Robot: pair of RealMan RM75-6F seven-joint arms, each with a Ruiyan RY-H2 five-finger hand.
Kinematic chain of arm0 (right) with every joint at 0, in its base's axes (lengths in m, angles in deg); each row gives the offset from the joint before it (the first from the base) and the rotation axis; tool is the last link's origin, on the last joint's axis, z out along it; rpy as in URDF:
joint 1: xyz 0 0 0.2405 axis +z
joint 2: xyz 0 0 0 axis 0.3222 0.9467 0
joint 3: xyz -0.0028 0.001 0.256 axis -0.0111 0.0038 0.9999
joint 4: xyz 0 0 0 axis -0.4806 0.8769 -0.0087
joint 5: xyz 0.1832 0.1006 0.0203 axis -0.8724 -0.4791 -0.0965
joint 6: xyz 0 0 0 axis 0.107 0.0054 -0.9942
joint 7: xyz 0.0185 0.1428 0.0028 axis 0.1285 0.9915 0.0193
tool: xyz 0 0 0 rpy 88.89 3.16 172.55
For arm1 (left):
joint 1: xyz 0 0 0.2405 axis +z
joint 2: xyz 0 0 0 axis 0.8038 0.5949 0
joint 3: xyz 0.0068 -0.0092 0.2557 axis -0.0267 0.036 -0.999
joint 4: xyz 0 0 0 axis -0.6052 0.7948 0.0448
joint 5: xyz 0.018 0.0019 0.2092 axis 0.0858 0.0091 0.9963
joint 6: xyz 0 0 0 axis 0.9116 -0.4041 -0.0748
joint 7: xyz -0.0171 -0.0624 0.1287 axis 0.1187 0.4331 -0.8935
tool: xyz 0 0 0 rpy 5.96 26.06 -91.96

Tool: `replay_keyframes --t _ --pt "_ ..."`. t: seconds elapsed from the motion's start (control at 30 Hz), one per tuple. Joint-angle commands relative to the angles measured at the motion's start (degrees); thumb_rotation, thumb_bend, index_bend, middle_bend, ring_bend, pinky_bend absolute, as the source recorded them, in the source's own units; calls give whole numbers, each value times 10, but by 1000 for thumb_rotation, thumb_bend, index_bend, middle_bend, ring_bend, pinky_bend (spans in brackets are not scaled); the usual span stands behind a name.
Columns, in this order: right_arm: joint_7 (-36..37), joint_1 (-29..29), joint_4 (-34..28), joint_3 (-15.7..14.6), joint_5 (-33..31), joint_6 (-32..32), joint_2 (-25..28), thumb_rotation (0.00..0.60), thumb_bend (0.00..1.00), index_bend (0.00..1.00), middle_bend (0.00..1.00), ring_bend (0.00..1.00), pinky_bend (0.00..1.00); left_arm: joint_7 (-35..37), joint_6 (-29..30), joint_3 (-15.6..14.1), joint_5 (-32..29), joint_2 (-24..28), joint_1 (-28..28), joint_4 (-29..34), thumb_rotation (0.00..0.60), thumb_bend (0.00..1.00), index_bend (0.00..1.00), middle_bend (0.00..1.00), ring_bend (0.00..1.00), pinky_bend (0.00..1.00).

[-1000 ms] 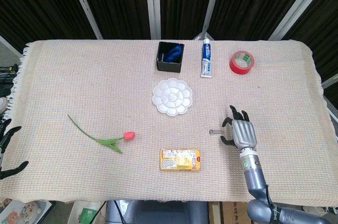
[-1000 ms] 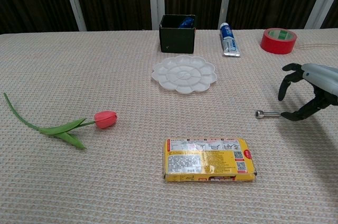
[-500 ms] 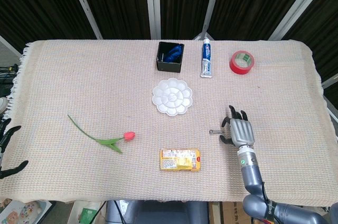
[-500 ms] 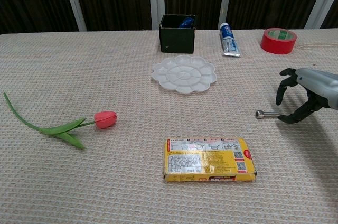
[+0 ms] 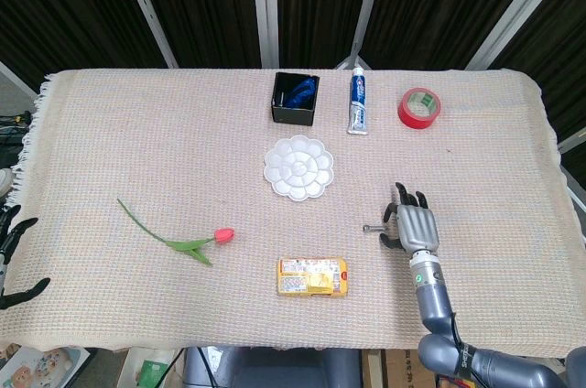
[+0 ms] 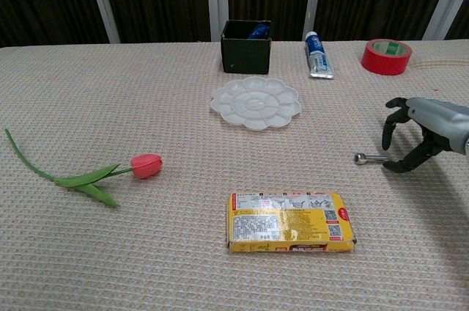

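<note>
Here, left to right: the left hand hangs off the table's edge, fingers apart and empty; a small metal bolt lies on the cloth; the right hand arches just beside it, fingers spread, holding nothing.

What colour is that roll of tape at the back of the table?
The roll of tape is red with a green inner core, clearest in the chest view.
</note>
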Motion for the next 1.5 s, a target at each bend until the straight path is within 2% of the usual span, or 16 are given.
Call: replay_keyframes --t 0.03,0.73,1.5 --pt "-3 2 4 1 -4 0 -3 600 286 543 75 164 77 0 0 0 -1 0 0 0 600 251 164 0 0 0" --pt "-4 11 14 1 -27 15 -5 600 299 603 78 169 87 -5 -1 1 -4 -2 -2 0 600 251 164 0 0 0" --pt "-21 24 2 -4 -35 19 3 600 317 555 78 169 87 -9 -2 2 -8 -4 -3 1 600 251 165 0 0 0"
